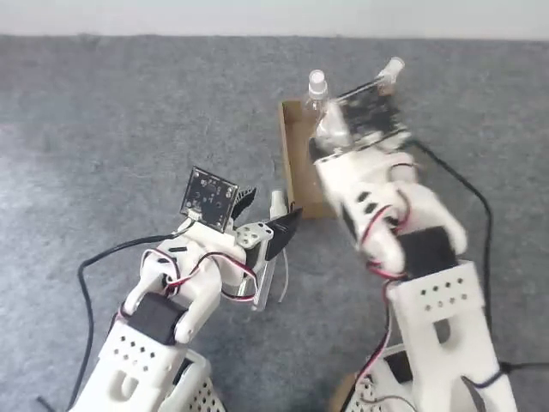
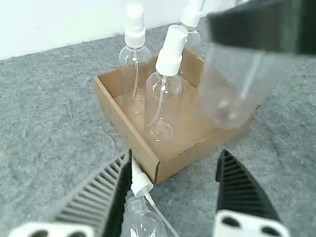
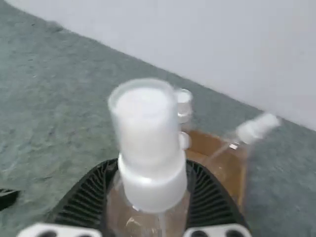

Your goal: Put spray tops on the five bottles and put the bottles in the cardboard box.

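Note:
My right gripper (image 3: 148, 202) is shut on a clear bottle with a white spray top (image 3: 147, 143). That bottle (image 2: 232, 94) hangs over the cardboard box (image 2: 123, 123). Three capped bottles stand in the box: one at the middle (image 2: 165, 94), one behind it (image 2: 134, 59), and one at the far side (image 2: 190, 22). My left gripper (image 2: 173, 197) is open just short of the box, with an uncapped bottle (image 2: 140, 202) low between its fingers. From above, this bottle's loose top (image 1: 277, 204) sits near the box (image 1: 296, 163).
Grey carpet covers the table (image 1: 129, 112), with free room to the left of the box. A pale wall runs along the far edge. Black cables trail beside both arm bases.

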You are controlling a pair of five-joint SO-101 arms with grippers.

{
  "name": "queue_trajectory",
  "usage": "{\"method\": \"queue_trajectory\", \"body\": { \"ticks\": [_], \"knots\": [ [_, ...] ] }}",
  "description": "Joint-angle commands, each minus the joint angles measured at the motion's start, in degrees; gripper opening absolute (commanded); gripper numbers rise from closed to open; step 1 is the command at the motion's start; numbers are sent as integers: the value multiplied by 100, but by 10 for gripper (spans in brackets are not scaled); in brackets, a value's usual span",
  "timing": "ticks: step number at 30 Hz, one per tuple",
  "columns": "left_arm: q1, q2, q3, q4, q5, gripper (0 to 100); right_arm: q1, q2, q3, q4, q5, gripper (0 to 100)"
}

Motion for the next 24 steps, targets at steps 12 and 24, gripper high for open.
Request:
{"method": "queue_trajectory", "body": {
  "ticks": [12, 24],
  "knots": [
    [-18, 26, -57, -141, -35, 258, 1771, 1956, -88, -1692, -457, 5],
    [-18, 44, -57, -141, -44, 258, 1754, 3503, -88, -3433, -800, 5]
  ]
}}
